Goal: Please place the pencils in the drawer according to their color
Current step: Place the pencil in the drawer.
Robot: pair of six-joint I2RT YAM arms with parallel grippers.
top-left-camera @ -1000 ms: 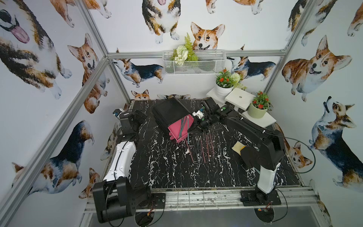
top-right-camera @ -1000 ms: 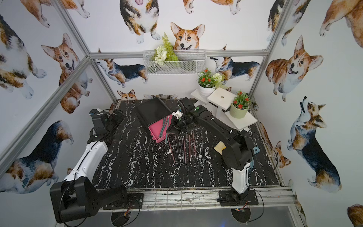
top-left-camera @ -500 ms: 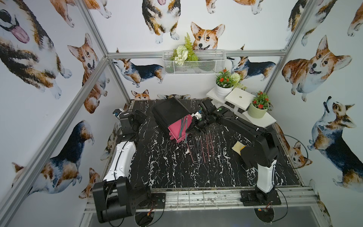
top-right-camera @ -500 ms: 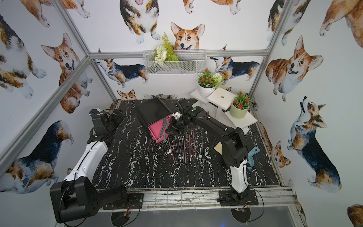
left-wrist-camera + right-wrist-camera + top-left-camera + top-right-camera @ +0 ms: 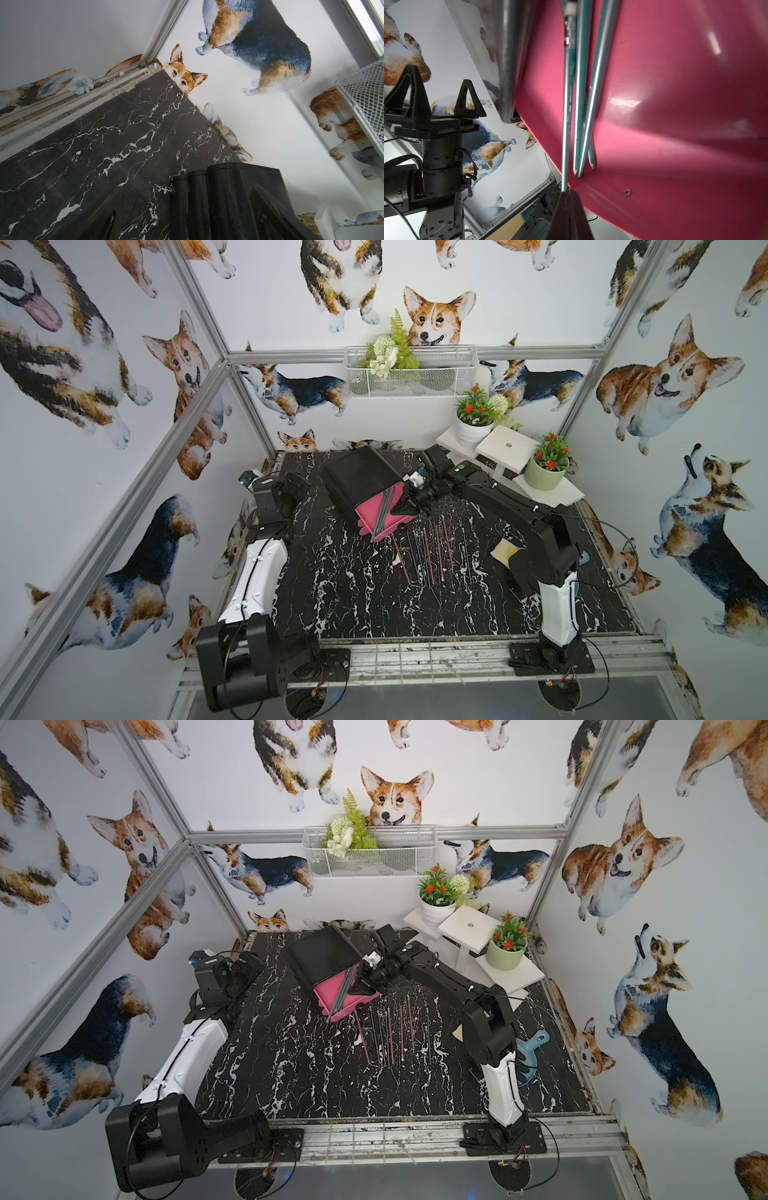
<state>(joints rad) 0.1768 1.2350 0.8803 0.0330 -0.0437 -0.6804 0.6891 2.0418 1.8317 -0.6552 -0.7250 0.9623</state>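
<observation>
Black marble table [image 5: 332, 593] is holding a black cabinet [image 5: 357, 477] with one pink drawer [image 5: 365, 517] sticking out. Right gripper [image 5: 568, 192] is shut, empty, by a teal pencil [image 5: 566, 104] lying lengthways in that drawer. Pink and dark pencils [image 5: 428, 547] are lying before the cabinet, pointing away. Left gripper [image 5: 438, 83] is gaping wide beside the cabinet, empty.

Both arms are mostly black, the left arm [image 5: 255, 580] and right arm [image 5: 559, 610] each with 1 glossy white shell, small screws [image 5: 439, 227] at the joints, thin black cables [image 5: 623, 556], red-orange wires [image 5: 562, 679] under black base plates [image 5: 552, 659], and 2 triangular fingers [image 5: 406, 89] on the left pincer [image 5: 438, 73].
</observation>
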